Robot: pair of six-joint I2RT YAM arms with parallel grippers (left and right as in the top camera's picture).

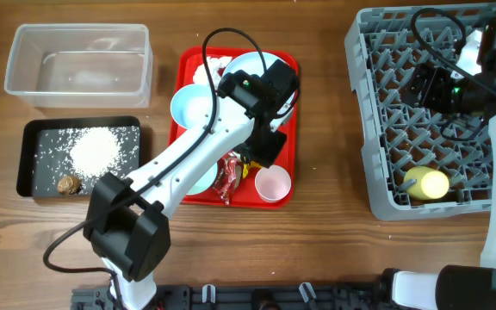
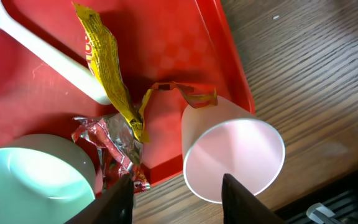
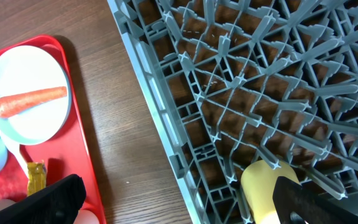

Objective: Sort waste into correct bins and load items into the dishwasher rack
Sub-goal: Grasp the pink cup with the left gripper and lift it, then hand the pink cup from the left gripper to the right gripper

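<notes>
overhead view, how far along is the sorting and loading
Done: white rice grains and small brown lump lie in the shallow black tray; small yellow cup lies in the grey rack. In hand: nothing; left fingers are open near the crinkly red wrapper and yellow wrapper. Left on the flat red tray: orange carrot, pale blue round plate, bowls, pink cup, white spoon.

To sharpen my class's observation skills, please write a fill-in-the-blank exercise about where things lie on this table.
The cup lying in the dishwasher rack is ____.
The white rice sits in the ____ tray.
The carrot lies on a pale blue plate on the ____ serving tray.
The left tool holds nothing; it is ____.
Missing words: yellow; black; red; open.
</notes>
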